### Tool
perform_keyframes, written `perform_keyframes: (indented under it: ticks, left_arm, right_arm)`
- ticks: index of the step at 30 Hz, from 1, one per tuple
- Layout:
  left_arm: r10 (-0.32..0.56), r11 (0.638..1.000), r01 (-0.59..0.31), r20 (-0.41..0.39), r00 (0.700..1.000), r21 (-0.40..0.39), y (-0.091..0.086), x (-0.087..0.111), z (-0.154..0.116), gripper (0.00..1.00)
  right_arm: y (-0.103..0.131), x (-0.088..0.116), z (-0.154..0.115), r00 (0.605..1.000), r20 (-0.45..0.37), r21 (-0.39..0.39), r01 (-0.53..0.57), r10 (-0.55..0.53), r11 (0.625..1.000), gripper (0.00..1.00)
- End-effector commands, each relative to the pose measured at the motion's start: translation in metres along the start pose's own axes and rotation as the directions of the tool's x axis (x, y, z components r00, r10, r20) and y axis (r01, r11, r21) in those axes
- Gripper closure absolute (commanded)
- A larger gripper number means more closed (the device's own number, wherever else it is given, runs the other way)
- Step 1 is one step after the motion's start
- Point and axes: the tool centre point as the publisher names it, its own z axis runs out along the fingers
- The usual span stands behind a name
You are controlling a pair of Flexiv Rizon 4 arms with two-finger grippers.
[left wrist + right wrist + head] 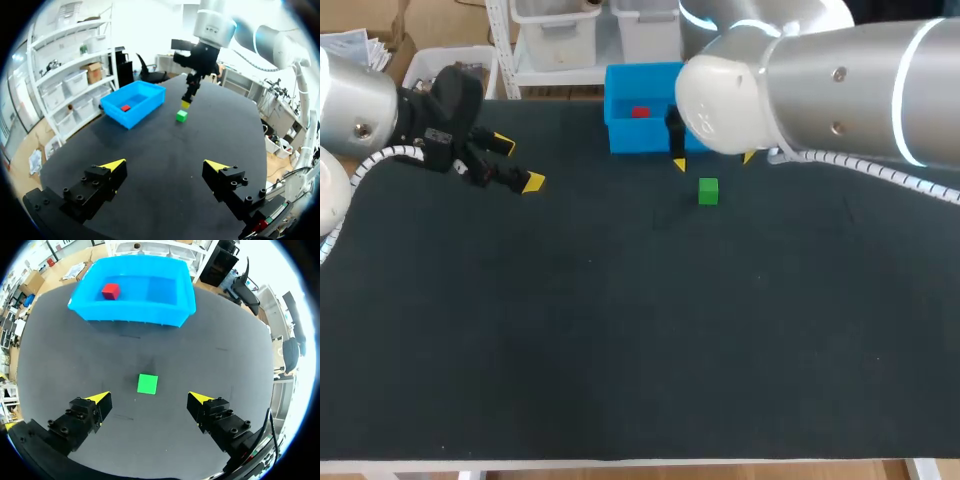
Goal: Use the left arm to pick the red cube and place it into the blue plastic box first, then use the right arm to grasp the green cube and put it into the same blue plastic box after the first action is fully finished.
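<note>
The red cube (640, 112) (110, 291) (125, 107) lies inside the blue plastic box (620, 135) (132, 315) (131, 115) at the table's far edge. On the black table, just in front of the box, sits the green cube (708, 191) (147, 383) (182, 116). My right gripper (713, 160) (149, 399) hangs open above the green cube, which lies slightly ahead of the gap between its fingers. Far off at the left of the table, my left gripper (518, 165) (165, 165) stands open with nothing in it. In the left wrist view my right gripper's yellow tip (185, 104) hovers by the cube.
The black table (620, 330) stretches wide in front of the box and the cube with nothing else on it. My right arm's thick silver link (820, 85) crosses above the table's far right.
</note>
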Motion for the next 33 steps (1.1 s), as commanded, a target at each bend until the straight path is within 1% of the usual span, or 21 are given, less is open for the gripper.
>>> perform_keyframes:
  ticks: [1,8,18,24,33]
  left_arm:
    - [0.003,1.000,-0.003,0.010,1.000,0.003,0.000,0.002,-0.001,0.00]
    - [0.003,1.000,-0.003,0.010,1.000,0.003,0.000,0.002,-0.001,0.00]
    - [0.003,1.000,-0.003,0.010,1.000,0.003,0.000,0.002,-0.001,0.00]
    - [0.003,1.000,-0.003,0.010,1.000,0.003,0.000,0.002,-0.001,0.00]
    - [0.003,1.000,-0.003,0.010,1.000,0.003,0.000,0.002,-0.001,0.00]
  right_arm:
    - [-0.003,0.000,0.014,1.000,-0.002,-0.002,-0.018,0.018,1.000,0.00]
    - [-0.003,-0.001,0.025,0.999,-0.013,-0.007,-0.034,0.034,0.999,0.00]
    - [-0.005,-0.011,0.036,0.996,-0.010,0.013,-0.087,0.087,0.996,0.00]
    - [-0.003,-0.016,0.047,0.995,-0.016,0.016,-0.095,0.095,0.995,0.00]
    - [0.001,-0.013,0.062,0.995,-0.037,0.012,-0.088,0.089,0.996,0.00]
